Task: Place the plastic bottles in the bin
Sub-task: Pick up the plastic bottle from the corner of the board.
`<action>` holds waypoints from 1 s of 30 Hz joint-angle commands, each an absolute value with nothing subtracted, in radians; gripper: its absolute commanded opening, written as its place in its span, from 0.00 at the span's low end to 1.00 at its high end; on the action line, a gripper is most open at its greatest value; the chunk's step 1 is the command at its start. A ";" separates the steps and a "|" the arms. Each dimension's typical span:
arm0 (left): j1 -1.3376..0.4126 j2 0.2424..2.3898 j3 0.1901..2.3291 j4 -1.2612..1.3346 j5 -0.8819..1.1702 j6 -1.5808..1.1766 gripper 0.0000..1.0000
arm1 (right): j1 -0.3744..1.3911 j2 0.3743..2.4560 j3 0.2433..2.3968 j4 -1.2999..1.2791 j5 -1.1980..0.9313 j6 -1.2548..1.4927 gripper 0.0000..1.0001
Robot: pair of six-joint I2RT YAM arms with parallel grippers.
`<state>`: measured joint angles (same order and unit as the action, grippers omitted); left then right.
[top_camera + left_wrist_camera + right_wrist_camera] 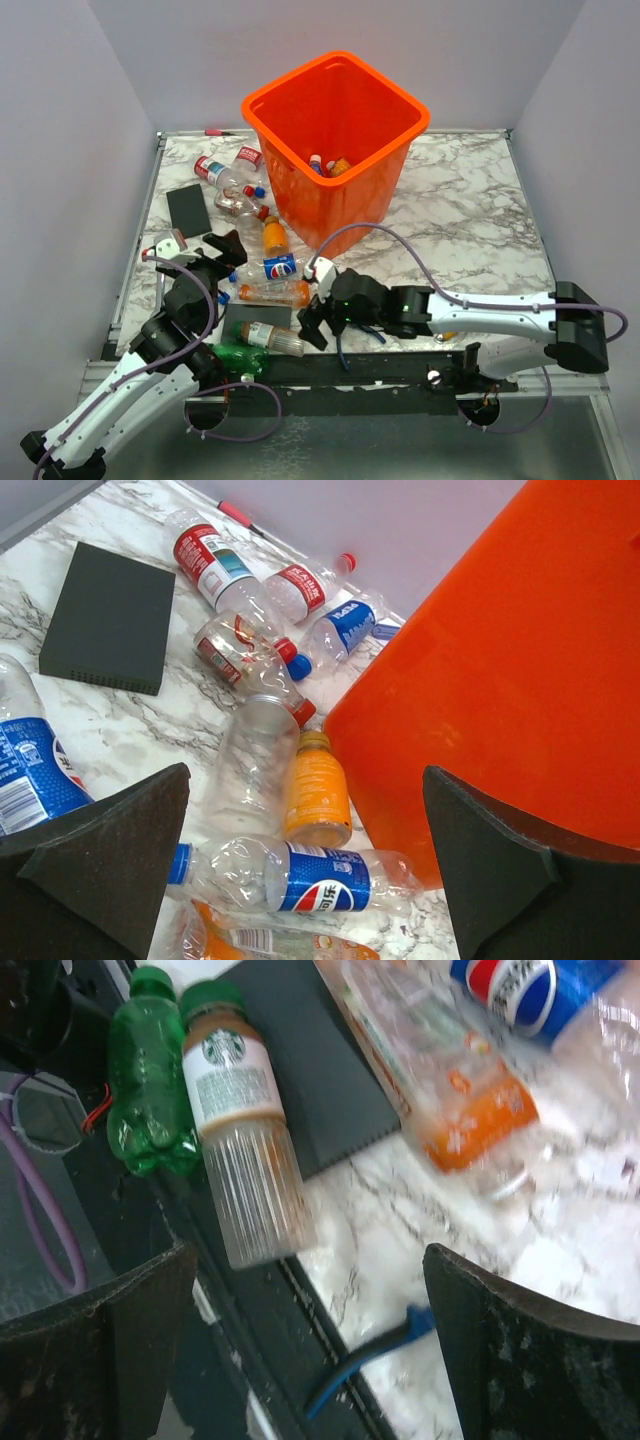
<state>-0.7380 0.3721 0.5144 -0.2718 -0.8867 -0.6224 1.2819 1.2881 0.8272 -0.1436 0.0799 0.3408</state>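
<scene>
The orange bin [300,78] stands at the back middle with a few bottles inside [330,165]. Several plastic bottles lie left of it [240,185]. My left gripper [226,254] is open and empty above a Pepsi bottle [320,877], an orange bottle [318,792] and a clear bottle [255,750], beside the bin's wall [500,680]. My right gripper [310,322] is open and empty near the front edge. In its view [310,1290] lie a green bottle [150,1070], a Starbucks bottle [245,1130] and an orange-tinted bottle [430,1070].
A black pad [110,615] lies at the left, another [300,1060] under the front bottles. Blue-handled pliers [370,1360] lie at the table's front edge, between my right jaws. A red tool [240,515] lies by the back wall. Walls enclose the table.
</scene>
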 commanded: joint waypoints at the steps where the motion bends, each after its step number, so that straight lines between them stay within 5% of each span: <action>1: -0.739 0.352 0.550 -0.285 -0.864 -0.539 0.99 | 1.295 1.399 0.936 -0.126 0.070 0.123 0.97; 14: -0.739 0.331 0.523 -0.295 -0.893 -0.520 0.99 | 1.313 1.637 1.106 -0.232 -0.164 -0.036 0.89; 30: -0.738 0.314 0.515 -0.295 -0.857 -0.520 0.99 | 1.327 1.783 1.143 -0.250 -0.211 -0.018 0.83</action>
<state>-0.7380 0.3283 0.5251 -0.2825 -0.8791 -0.5335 1.3140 1.7500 1.1145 -0.2333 -0.1989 -0.0189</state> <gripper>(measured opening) 0.990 0.849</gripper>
